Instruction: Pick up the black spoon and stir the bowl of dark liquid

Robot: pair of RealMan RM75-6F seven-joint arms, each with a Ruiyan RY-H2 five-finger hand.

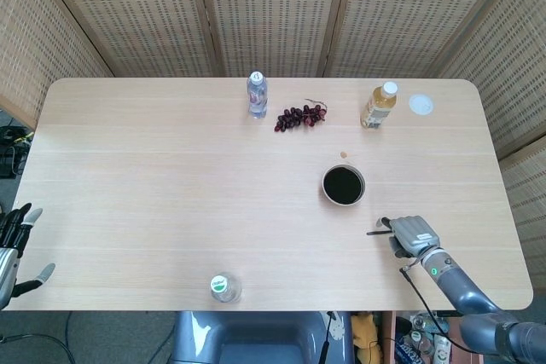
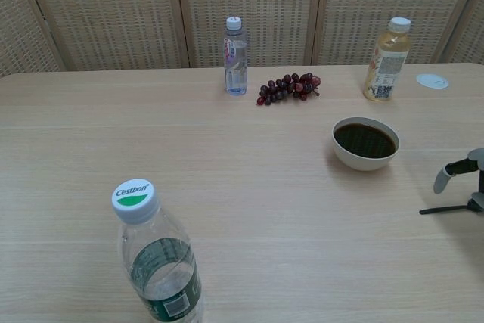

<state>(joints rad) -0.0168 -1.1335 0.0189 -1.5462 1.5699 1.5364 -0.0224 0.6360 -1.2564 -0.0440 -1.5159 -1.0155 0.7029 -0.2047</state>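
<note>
On the near right of the table (image 1: pixel 171 176), our right hand (image 1: pixel 412 234) sits low over the black spoon (image 2: pixel 445 208), which lies flat on the wood with its thin handle pointing left. From the chest view we see one finger lifted clear above the spoon while the rest of the hand runs off the frame edge, so we cannot tell whether anything is pinching the far end; the spoon looks to be resting on the table, not lifted. We judge that the pick-up is not yet secured.

Just beyond the hand, toward the far left of it, stands the bowl (image 1: pixel 343 185) of dark liquid, near but apart from the spoon. That short gap suits us: once the spoon is gripped, we need only a brief carry to reach the liquid.

At the near left edge, our left hand (image 1: pixel 15 249) hangs off the table with fingers spread and holding nothing, kept out of the way.

Along the far side stand a water bottle (image 1: pixel 257 94), some grapes (image 1: pixel 300 116) and a juice bottle (image 1: pixel 379 105); another bottle (image 2: pixel 157 262) stands near us.
</note>
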